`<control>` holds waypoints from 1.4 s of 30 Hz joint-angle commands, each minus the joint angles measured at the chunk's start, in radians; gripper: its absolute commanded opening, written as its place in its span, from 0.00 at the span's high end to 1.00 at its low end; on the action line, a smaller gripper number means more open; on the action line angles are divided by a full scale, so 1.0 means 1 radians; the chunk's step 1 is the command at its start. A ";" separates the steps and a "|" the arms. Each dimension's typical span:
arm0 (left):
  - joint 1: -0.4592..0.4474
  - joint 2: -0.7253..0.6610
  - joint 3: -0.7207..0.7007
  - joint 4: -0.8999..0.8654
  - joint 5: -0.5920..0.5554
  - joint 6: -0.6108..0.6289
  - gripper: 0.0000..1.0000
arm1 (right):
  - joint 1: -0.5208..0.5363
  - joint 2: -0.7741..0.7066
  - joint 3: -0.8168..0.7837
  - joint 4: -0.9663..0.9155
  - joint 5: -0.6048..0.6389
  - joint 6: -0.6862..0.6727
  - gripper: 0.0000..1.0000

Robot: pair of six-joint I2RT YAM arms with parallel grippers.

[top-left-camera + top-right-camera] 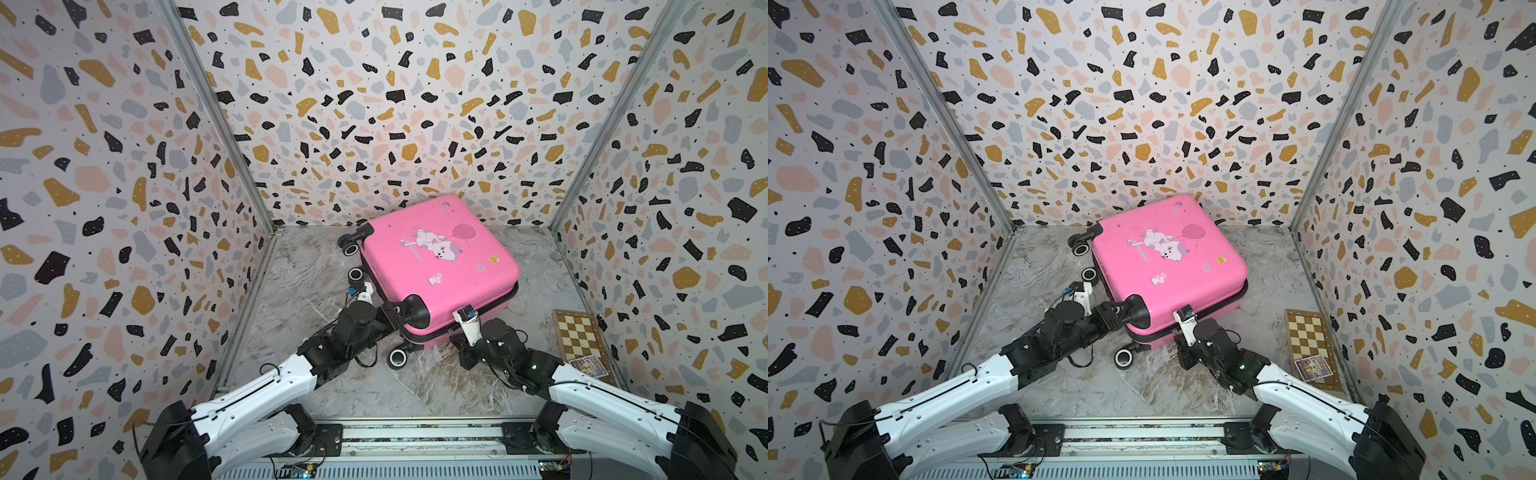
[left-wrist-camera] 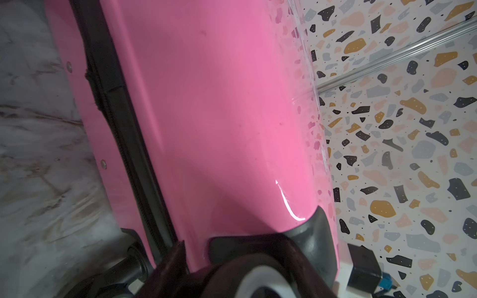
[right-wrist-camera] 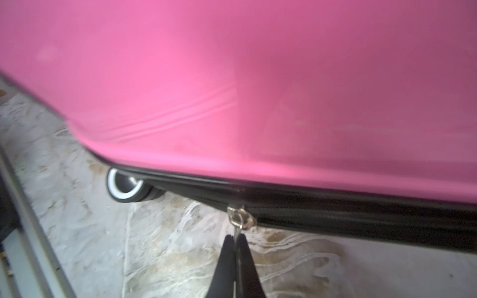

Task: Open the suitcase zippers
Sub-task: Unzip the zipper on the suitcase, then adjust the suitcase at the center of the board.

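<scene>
Right pincer [image 3: 235,240] clamped shut on zipper pull [image 3: 239,218] at suitcase's [image 1: 436,266] six o'clock; left pincer [image 1: 394,311] at seven o'clock, about half open.

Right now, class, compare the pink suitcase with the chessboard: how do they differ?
The suitcase is bulky and glossy pink; the chessboard is flat, checkered brown and cream. The suitcase sits mid-table; the chessboard lies by the side wall. Both rest on the marbled tabletop.

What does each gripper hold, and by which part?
Right gripper: the zipper pull, pinched at its thin metal tab. Left gripper: fingers at a corner wheel of the suitcase; a hold cannot be told.
</scene>
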 commanded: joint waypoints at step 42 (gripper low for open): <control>0.654 0.224 0.418 -0.246 0.701 0.266 0.01 | 0.139 -0.089 -0.082 0.126 0.023 0.081 1.00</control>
